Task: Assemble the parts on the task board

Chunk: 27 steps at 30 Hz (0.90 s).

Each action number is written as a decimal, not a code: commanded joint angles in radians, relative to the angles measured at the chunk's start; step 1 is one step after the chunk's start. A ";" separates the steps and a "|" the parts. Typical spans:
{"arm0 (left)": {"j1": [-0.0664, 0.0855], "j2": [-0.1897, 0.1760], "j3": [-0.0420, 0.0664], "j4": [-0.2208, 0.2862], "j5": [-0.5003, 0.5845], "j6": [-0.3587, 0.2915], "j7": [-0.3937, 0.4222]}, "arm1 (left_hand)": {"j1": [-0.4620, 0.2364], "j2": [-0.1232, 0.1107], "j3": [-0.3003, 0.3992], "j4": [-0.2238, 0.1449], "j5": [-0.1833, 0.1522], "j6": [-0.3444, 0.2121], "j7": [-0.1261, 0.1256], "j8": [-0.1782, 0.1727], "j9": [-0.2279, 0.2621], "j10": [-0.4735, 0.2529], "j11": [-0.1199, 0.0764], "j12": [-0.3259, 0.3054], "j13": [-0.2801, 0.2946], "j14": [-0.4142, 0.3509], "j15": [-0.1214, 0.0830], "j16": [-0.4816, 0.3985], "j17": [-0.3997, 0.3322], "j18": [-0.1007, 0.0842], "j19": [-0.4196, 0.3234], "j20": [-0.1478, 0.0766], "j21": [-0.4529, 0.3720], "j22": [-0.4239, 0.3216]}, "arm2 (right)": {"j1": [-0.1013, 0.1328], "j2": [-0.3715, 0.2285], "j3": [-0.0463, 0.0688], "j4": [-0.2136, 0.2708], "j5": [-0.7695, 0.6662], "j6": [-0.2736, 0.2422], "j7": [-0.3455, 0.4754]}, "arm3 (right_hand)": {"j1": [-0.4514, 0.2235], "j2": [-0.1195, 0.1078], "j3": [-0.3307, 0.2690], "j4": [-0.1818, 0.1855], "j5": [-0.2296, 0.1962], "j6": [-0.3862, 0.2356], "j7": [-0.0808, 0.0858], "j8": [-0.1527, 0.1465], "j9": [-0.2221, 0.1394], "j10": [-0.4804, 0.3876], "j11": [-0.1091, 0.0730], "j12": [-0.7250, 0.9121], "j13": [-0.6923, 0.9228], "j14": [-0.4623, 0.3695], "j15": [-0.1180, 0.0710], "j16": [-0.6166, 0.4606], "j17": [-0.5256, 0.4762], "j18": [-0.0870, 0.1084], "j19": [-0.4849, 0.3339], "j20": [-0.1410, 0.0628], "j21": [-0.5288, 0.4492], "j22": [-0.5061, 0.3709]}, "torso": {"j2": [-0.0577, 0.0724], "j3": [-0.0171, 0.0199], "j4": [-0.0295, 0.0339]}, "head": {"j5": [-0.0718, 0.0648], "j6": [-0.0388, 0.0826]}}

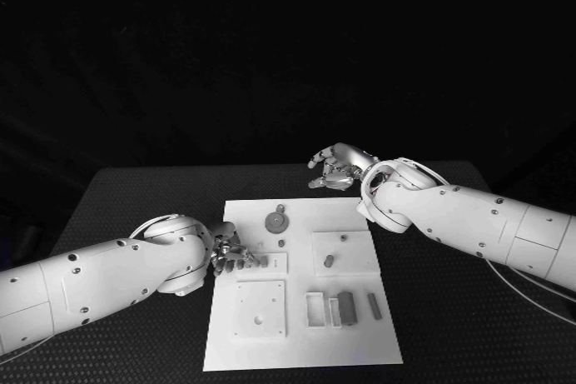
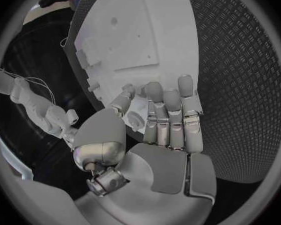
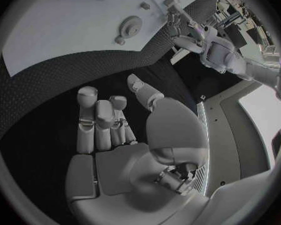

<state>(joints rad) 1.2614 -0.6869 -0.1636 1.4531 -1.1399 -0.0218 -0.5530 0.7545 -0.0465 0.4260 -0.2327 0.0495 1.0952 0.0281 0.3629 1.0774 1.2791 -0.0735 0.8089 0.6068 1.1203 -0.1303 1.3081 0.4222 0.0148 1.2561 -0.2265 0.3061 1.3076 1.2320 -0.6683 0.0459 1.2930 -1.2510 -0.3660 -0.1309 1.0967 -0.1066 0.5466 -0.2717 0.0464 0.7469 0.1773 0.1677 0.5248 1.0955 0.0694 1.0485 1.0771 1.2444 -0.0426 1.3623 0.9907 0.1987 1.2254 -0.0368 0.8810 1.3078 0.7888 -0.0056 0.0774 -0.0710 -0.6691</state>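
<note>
Left hand (image 1: 230, 255) is hovering at the board's (image 1: 300, 351) left edge and right hand (image 1: 340, 167) past its far edge, fingers loosely spread and empty, while those small stiff parts (image 1: 345, 307) near the right edge are probably needing a fingertip pinch on their long sides.

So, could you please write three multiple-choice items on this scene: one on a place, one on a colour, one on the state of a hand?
1. Where is the left hand?
A. at the task board's left edge
B. beyond the board's far edge
C. off the table

2. What colour is the task board?
A. black
B. white
C. red

3. What is the right hand holding?
A. the round part
B. a long bar
C. nothing

Answers: 1 A, the head view shows it over the board's left edge. 2 B, the plate is white on the black table. 3 C, its palm is bare in the right wrist view.
</note>
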 commanded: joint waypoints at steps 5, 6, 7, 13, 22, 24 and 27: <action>-0.003 0.005 -0.002 -0.002 0.019 0.019 0.010 | 0.026 0.023 0.003 -0.024 0.001 -0.010 0.002 -0.014 -0.008 -0.003 -0.003 -0.005 -0.002 -0.003 -0.002 -0.001 -0.002 -0.004 0.004 -0.001 -0.009 0.006 | -0.001 0.001 0.000 0.001 -0.003 0.011 0.004 | -0.008 0.002 -0.001 0.003 0.004 -0.001 0.008 0.003 -0.002 -0.008 0.000 0.005 -0.001 -0.007 0.001 0.001 -0.001 0.063 0.002 -0.007 -0.005 0.019 | 0.001 -0.0003 -0.0009 | 0.002 0.001; -0.003 0.005 -0.002 -0.002 0.020 0.018 0.011 | 0.030 0.029 0.004 -0.029 0.001 -0.010 0.003 -0.015 -0.009 -0.003 -0.002 -0.005 -0.002 -0.003 -0.002 -0.001 -0.003 -0.004 0.004 -0.001 -0.010 0.006 | -0.001 0.001 0.000 0.000 -0.003 0.012 0.004 | -0.008 0.002 -0.001 0.003 0.004 -0.001 0.008 0.003 -0.002 -0.008 0.000 0.005 -0.001 -0.007 0.001 0.001 -0.001 0.063 0.002 -0.007 -0.005 0.019 | 0.001 -0.0003 -0.0009 | 0.002 0.001; -0.003 0.005 -0.002 -0.002 0.021 0.017 0.011 | 0.034 0.034 0.004 -0.034 0.001 -0.010 0.003 -0.016 -0.009 -0.003 -0.002 -0.005 -0.003 -0.003 -0.002 -0.001 -0.003 -0.004 0.004 0.000 -0.011 0.006 | -0.001 0.001 0.000 0.000 -0.003 0.012 0.004 | -0.008 0.002 -0.001 0.003 0.004 -0.001 0.008 0.003 -0.002 -0.008 0.000 0.005 -0.001 -0.007 0.001 0.001 -0.001 0.063 0.002 -0.007 -0.005 0.019 | 0.001 0.0000 -0.0009 | 0.002 -0.001; -0.003 0.006 -0.002 -0.003 0.035 0.013 0.018 | 0.068 0.063 0.010 -0.055 0.001 -0.012 0.005 -0.024 -0.014 -0.005 0.000 -0.006 -0.003 -0.005 -0.001 -0.002 -0.004 -0.005 0.005 0.001 -0.015 0.008 | -0.001 0.001 0.000 0.000 -0.003 0.012 0.004 | -0.008 0.002 -0.001 0.004 0.004 -0.001 0.008 0.003 -0.002 -0.008 0.000 0.005 -0.002 -0.007 0.001 0.001 -0.001 0.063 0.002 -0.007 -0.005 0.019 | 0.001 0.0000 -0.0010 | 0.003 0.000; -0.003 0.006 -0.002 -0.005 0.050 0.005 0.025 | 0.130 0.101 0.010 -0.059 0.001 -0.019 0.011 -0.038 -0.020 -0.009 0.005 -0.008 -0.003 -0.009 0.001 -0.003 -0.004 -0.007 0.001 0.002 -0.021 0.012 | -0.001 0.000 0.000 0.000 -0.003 0.012 0.004 | -0.008 0.002 -0.002 0.004 0.004 0.000 0.008 0.003 -0.002 -0.008 0.000 0.005 -0.002 -0.006 0.001 0.001 -0.001 0.063 0.002 -0.007 -0.005 0.019 | 0.001 -0.0001 -0.0010 | 0.003 -0.001; -0.003 0.006 -0.002 -0.006 0.050 0.003 0.027 | 0.145 0.111 0.008 -0.059 0.001 -0.019 0.011 -0.040 -0.021 -0.010 0.006 -0.008 -0.003 -0.010 0.001 -0.003 -0.004 -0.008 0.000 0.003 -0.022 0.013 | -0.001 0.000 0.000 -0.001 -0.003 0.012 0.004 | -0.009 0.002 -0.002 0.004 0.004 0.000 0.008 0.003 -0.002 -0.008 0.000 0.005 -0.002 -0.006 0.001 0.001 -0.001 0.063 0.002 -0.007 -0.005 0.019 | 0.001 -0.0004 -0.0008 | 0.003 -0.001; -0.003 0.007 -0.002 -0.007 0.051 -0.001 0.031 | 0.164 0.123 0.006 -0.060 0.001 -0.018 0.012 -0.042 -0.022 -0.011 0.006 -0.008 -0.003 -0.011 0.002 -0.003 -0.004 -0.008 -0.001 0.003 -0.023 0.015 | -0.001 0.000 0.000 0.000 -0.003 0.012 0.004 | -0.009 0.002 -0.002 0.004 0.004 0.000 0.008 0.003 -0.002 -0.008 0.000 0.006 -0.002 -0.006 0.001 0.001 -0.001 0.063 0.002 -0.007 -0.005 0.019 | 0.001 -0.0003 -0.0008 | 0.003 0.000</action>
<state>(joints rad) 1.2628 -0.6844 -0.1627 1.4468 -1.1024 -0.0224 -0.5373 0.8823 0.0525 0.4313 -0.2878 0.0456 1.0825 0.0409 0.3278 1.0559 1.2754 -0.0695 0.8045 0.6052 1.1165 -0.1295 1.3079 0.4189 0.0145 1.2545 -0.2244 0.2875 1.3074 1.2319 -0.6684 0.0459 1.2923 -1.2510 -0.3646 -0.1309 1.0967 -0.1066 0.5466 -0.2717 0.0464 0.7462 0.1780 0.1683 0.5240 1.0956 0.0693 1.0484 1.0764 1.2444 -0.0426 1.3623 0.9909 0.1986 1.2294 -0.0371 0.8810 1.3076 0.7893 -0.0057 0.0763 -0.0675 -0.6695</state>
